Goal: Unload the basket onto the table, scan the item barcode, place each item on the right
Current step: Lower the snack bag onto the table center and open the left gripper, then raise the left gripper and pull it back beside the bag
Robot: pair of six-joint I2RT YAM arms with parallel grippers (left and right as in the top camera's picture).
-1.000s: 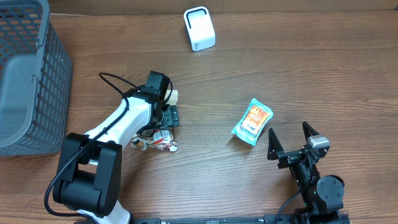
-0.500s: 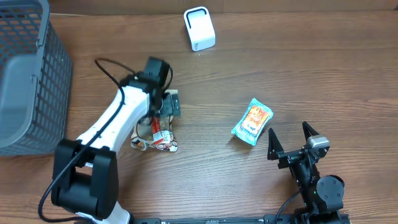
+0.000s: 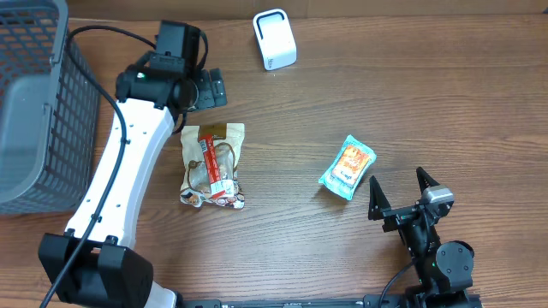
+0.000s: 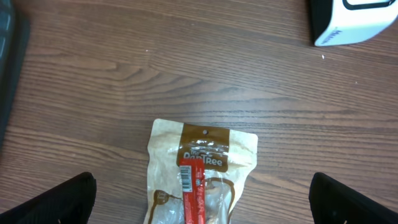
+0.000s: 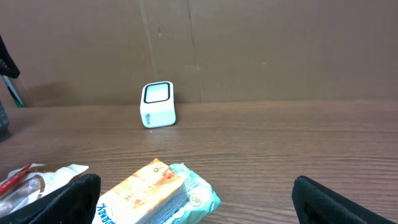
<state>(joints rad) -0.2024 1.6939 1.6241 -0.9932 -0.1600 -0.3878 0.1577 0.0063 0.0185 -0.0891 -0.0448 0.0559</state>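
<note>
From my seat I see the left gripper (image 3: 205,87) with its jaws spread wide and nothing between them. It hangs over bare table (image 3: 445,94) just past the top edge of the tan snack pouch (image 3: 212,165), between the grey basket (image 3: 34,111) and the white scanner (image 3: 275,39). The pouch lies flat on the wood, apart from both arms. Its red label runs lengthwise, and the left wrist camera shows a small barcode (image 4: 186,177) printed at the label's upper end. The scanner stands at the far edge of the table, well apart from the pouch. The right gripper (image 3: 397,177) is also wide open and empty, held well above the table near the front edge, with a teal-and-orange packet (image 3: 348,167) lying just beyond its fingertips.
</note>
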